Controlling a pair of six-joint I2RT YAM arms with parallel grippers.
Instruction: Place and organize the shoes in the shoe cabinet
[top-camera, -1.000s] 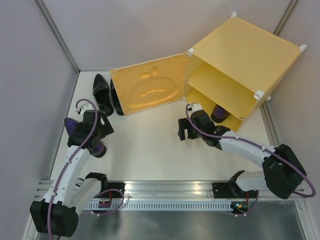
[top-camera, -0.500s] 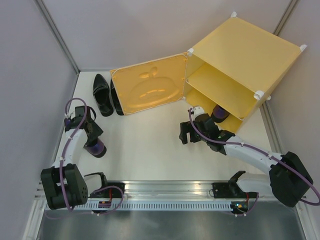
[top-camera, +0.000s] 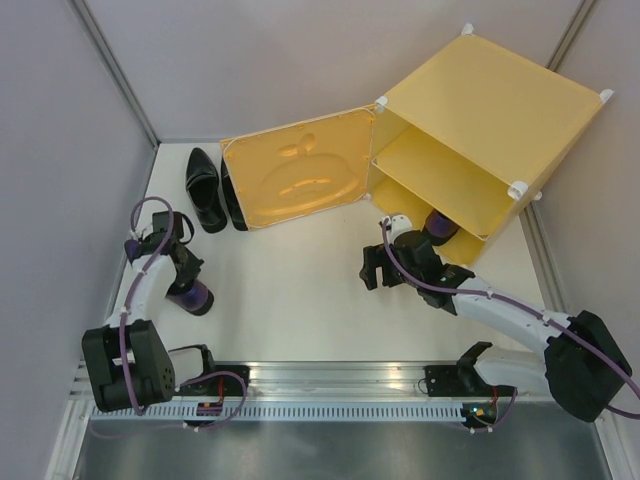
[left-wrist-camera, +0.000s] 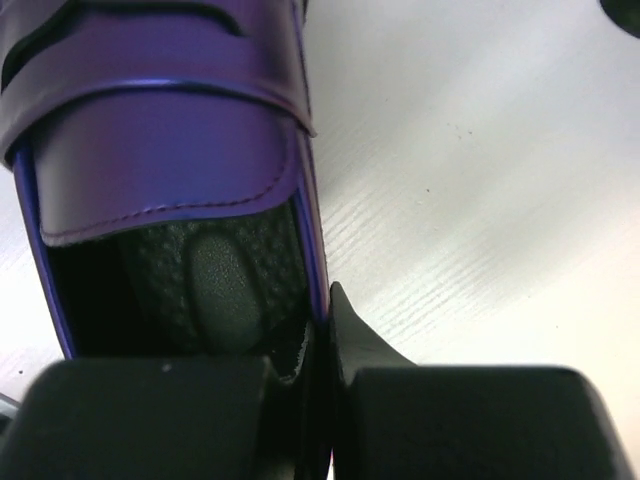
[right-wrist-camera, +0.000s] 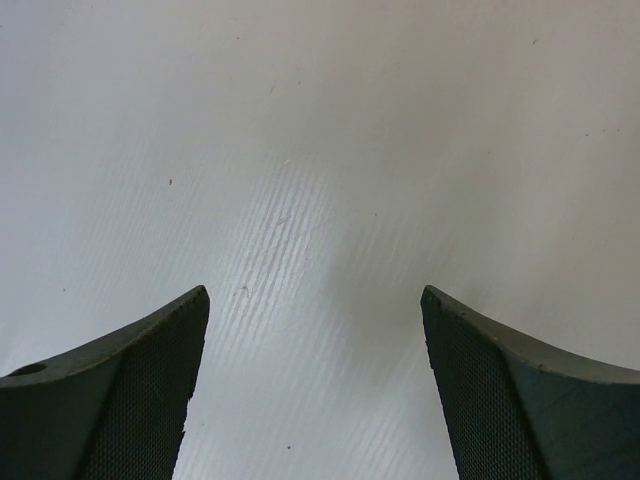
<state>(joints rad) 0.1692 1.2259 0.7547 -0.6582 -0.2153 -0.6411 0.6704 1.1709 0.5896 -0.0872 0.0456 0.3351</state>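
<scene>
L gripper has swung in & pinches purple shoe by its side, lower left, on bench. R gripper, wide open & empty, has backed off shoe cabinet a bit. Shoe looks ready to lift.

The yellow shoe cabinet fills the upper right, its apple-embossed door open toward the centre and a purple shoe in the lower compartment. Two black shoes lie on the counter just left of the door. At lower left the left gripper is down on a second purple shoe, while the right gripper hangs over the counter in front of the cabinet.
</scene>
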